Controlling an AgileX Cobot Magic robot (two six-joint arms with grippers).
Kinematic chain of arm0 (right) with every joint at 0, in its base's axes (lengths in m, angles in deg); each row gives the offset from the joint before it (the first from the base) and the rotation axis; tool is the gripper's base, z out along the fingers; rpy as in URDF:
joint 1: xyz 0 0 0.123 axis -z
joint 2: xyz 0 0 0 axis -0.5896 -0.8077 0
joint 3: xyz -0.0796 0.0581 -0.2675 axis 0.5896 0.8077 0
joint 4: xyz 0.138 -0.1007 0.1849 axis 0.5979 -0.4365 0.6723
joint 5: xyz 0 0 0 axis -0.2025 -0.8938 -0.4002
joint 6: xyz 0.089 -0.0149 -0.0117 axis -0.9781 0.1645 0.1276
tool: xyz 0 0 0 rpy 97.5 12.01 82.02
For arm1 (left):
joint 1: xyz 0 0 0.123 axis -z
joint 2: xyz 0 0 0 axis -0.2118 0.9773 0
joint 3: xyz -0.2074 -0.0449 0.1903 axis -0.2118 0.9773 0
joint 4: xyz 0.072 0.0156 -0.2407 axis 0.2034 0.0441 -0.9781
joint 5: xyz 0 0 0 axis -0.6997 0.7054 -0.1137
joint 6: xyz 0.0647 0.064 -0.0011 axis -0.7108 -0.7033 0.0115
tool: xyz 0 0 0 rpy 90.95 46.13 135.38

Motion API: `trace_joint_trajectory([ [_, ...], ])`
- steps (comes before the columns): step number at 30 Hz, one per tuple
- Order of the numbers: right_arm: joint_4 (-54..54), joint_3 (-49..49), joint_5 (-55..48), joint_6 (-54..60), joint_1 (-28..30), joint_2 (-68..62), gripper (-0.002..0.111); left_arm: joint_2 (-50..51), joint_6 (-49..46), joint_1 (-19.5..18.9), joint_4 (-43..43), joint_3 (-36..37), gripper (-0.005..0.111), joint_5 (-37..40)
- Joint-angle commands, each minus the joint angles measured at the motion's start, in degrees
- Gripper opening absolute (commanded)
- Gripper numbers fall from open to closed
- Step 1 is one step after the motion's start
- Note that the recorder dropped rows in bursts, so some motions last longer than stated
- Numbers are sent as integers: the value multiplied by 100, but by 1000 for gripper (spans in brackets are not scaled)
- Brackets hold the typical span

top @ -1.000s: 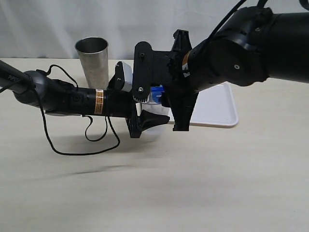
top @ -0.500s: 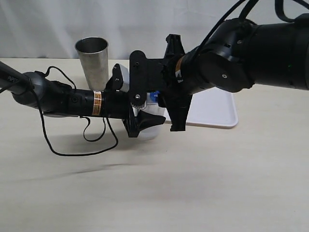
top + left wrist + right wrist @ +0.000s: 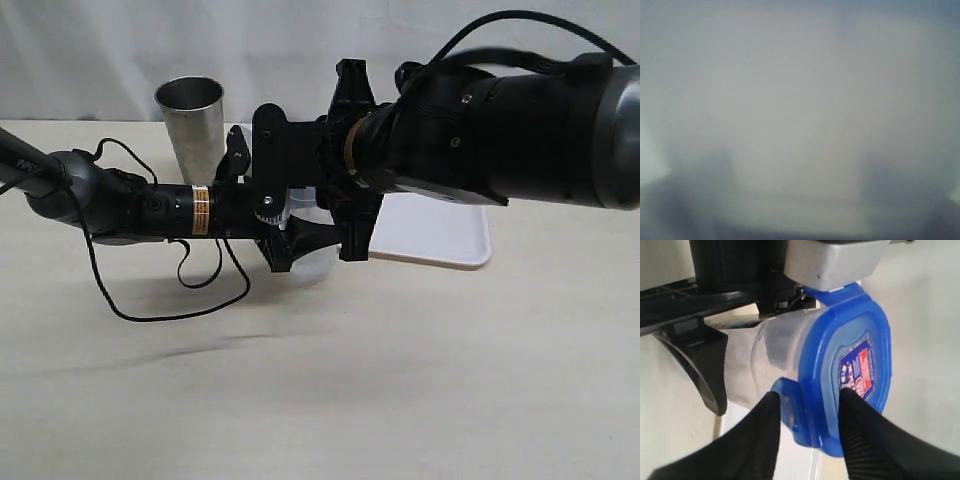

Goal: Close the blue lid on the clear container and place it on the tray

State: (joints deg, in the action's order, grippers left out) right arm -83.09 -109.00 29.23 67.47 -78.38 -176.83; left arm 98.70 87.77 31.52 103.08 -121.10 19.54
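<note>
While the steel tumbler [image 3: 190, 125] stands at the left of the surface [image 3: 400, 380], the left arm reaches in low in front of it, its cable [image 3: 170, 300] looped loosely below; the left tool [image 3: 296, 238] appears clamped on the clear container [image 3: 775, 355], though the left wrist view is only a pale blur and confirms nothing; the container sits just left of the tray [image 3: 450, 235], not on it, and is mostly hidden in the exterior view. Over the last second the right arm has slid leftward and closed in, so that it now covers the patch of blue that showed between the arms before. From the right wrist, the blue lid [image 3: 850, 365] is seated on the container's mouth; the right tool [image 3: 807, 402] has its fingers apart, one on each side of a lid flap, and whether they press it I cannot tell. I judge the flaps are now being snapped down; the move to the tray is not yet done.
</note>
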Motion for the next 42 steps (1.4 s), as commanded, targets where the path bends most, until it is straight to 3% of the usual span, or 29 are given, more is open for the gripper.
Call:
trace_joint_trajectory([
  [1, -7, 43, -189, -259, 8, -173, 32, -205, -149, 72, 154, -46, 0, -1027],
  [3, 179, 43, -217, -222, 8, -64, 32, -205, -430, -5, 187, -46, 0, -1027],
  [8, 1505, 43, 18, 390, 8, 516, 51, -205, -779, -238, 347, -46, 0, -917],
  [14, 2972, -86, -241, 664, 8, 1143, 52, -205, -1783, -322, 739, -46, 0, -741],
  [19, 4668, -542, -1092, 1688, 29, 1256, 52, -205, -2443, -322, 1136, -46, 0, -266],
  [24, 5903, -1202, -2611, 2394, 207, 901, 52, -205, -2564, -322, 1270, -46, 0, -513],
  [27, 6197, -1631, -3173, 2472, 574, 550, 52, -205, -2574, -322, 1634, -46, 0, -824],
  [33, 6173, -2062, -3300, 2641, 1053, 83, 52, -205, -2574, -322, 1957, -46, 0, -1027],
  [42, 6940, -2123, -3249, 3640, 1111, -315, 52, -205, -2574, -322, 1933, -46, 0, -1027],
])
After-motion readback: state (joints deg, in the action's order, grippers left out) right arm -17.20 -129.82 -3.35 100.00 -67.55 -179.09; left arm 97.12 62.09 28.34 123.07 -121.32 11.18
